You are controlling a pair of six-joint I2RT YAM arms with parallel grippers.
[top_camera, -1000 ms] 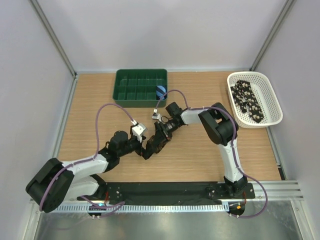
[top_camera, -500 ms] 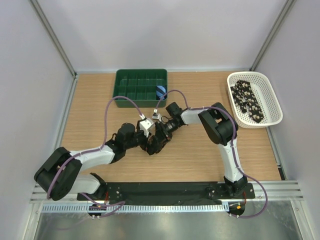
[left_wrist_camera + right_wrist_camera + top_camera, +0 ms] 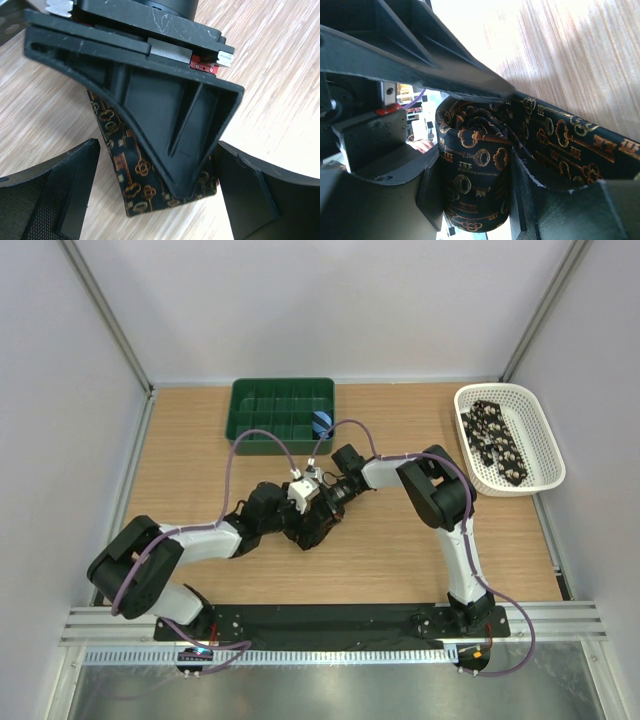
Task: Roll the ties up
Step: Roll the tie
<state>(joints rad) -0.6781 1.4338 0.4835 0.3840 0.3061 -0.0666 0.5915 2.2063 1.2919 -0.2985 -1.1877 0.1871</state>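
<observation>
A dark tie (image 3: 555,140) patterned with gold-orange keys lies at the table's middle (image 3: 309,532). One end is wound into a roll (image 3: 475,170), and my right gripper (image 3: 476,197) is shut on that roll, a finger on each side. The unrolled length runs off to the front left over the wood. My left gripper (image 3: 157,155) is wide open, and its fingers (image 3: 60,190) straddle the right gripper's finger and the tie's flat part (image 3: 125,175) without touching the cloth. From above, the left gripper (image 3: 303,502) and the right gripper (image 3: 322,512) are close together. More ties (image 3: 495,445), black with pale spots, lie in the basket.
A white basket (image 3: 546,435) stands at the right edge. A green compartment tray (image 3: 265,415) sits at the back, with a small blue striped roll (image 3: 320,423) in its right corner. Purple cables loop over both arms.
My left arm has swung right and away from the front edge, bringing its open gripper up against the right gripper and over the tie. The right arm and roll have not moved.
</observation>
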